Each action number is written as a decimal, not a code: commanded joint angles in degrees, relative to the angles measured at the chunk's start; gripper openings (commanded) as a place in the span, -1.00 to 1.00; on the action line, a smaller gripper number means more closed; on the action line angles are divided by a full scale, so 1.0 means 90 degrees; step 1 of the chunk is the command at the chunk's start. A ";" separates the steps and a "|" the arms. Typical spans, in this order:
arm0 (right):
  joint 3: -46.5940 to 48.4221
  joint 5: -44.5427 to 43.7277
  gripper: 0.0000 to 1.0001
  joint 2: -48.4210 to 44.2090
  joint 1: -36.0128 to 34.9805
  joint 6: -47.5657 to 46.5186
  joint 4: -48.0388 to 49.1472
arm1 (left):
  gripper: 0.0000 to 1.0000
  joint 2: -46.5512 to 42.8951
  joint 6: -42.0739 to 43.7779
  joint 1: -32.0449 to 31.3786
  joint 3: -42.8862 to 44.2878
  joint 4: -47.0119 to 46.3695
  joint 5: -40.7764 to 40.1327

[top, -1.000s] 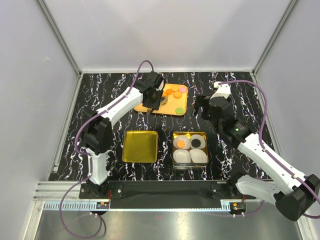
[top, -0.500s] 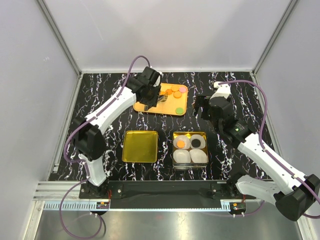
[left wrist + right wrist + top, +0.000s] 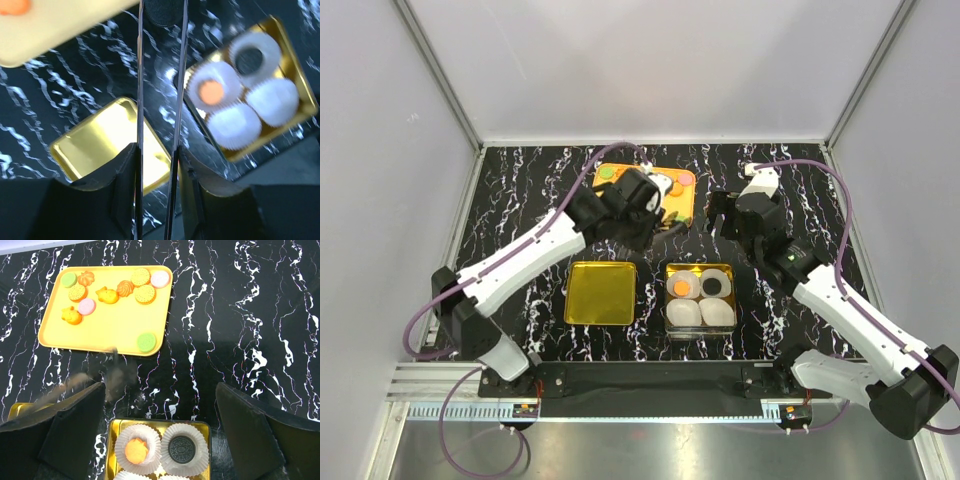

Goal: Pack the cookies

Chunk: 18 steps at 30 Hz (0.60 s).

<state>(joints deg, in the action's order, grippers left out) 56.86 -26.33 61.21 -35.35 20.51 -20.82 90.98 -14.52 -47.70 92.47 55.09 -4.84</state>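
Four fluted paper cups in gold tin, left jaws pinching ridged black cookie, right jaws spread.

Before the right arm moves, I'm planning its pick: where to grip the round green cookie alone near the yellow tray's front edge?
Probably the rim, from straight above, fingers either side of the round green cookie. It lies flat on the yellow tray, bare surface around it, the lip close in front.
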 commanded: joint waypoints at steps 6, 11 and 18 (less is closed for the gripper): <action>0.0069 -0.0248 0.99 0.0093 -0.0007 -0.0111 0.0272 | -0.25 -0.1016 -0.0378 -0.1037 -0.0859 0.0255 0.0430; 0.0040 -0.0297 0.99 0.0123 -0.0007 -0.0121 0.0282 | -0.24 -0.1397 -0.0437 -0.1496 -0.1250 0.0470 0.0644; 0.0049 -0.0307 1.00 0.0171 -0.0007 -0.0121 0.0282 | -0.23 -0.1710 -0.0476 -0.1770 -0.1651 0.0568 0.0968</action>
<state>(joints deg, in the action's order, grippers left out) 56.86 -27.14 62.54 -35.35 20.12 -20.82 77.84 -18.31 -62.92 78.06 61.19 1.06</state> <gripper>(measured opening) 0.994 0.386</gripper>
